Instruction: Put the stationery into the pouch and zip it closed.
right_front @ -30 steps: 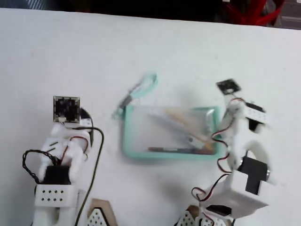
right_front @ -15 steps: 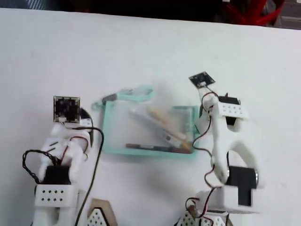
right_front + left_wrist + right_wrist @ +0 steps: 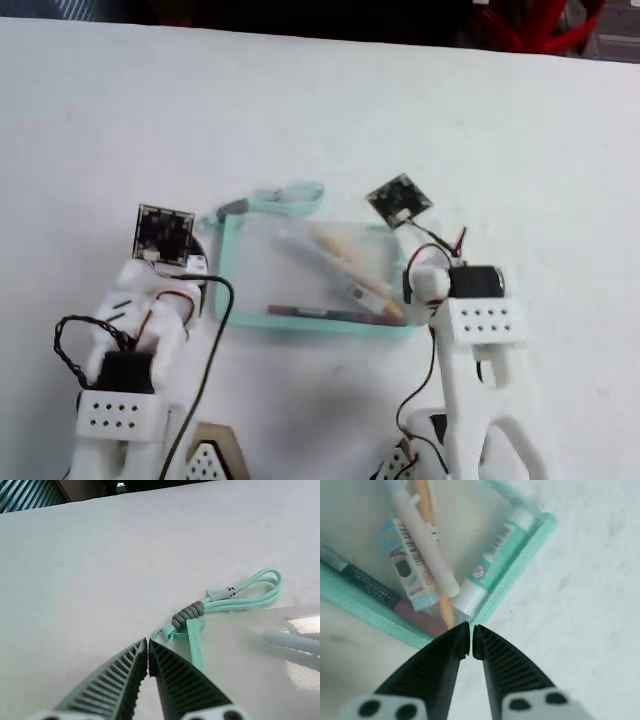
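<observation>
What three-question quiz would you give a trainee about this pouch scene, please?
1. True or false: the stationery lies inside the pouch.
2. The left tool is: A) wide open; B) shut; C) holding a pen.
3. What colour is the pouch's strap?
Key: 1 true; 2 B; 3 mint green.
</observation>
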Tool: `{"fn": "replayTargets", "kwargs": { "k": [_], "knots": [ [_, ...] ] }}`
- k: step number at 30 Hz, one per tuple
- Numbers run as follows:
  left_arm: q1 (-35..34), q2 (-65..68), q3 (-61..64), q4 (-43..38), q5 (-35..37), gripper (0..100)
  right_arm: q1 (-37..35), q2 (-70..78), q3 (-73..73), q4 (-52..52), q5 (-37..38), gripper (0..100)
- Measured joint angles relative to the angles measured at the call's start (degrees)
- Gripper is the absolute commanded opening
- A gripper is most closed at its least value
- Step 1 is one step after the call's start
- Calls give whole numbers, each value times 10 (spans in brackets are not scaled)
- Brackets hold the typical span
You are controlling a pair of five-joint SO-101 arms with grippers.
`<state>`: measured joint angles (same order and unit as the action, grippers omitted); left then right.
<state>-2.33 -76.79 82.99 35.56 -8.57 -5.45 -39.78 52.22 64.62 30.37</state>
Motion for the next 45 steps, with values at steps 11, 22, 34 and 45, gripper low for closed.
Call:
{"fn": "replayTargets", "kwargs": {
  "k": [11, 22, 34, 45],
  "knots": [
    [-31, 0, -191, 101, 0, 24, 20, -12, -178, 53, -122, 17],
    [-36, -19, -461, 358, 0, 24, 19, -103, -369, 214, -194, 17],
    [-38, -272, -335, 302, -59, 25, 19, -536, -216, 162, -195, 17],
    [-38, -276, -202, 271, -59, 25, 19, -637, -176, 190, -196, 18]
  ]
}}
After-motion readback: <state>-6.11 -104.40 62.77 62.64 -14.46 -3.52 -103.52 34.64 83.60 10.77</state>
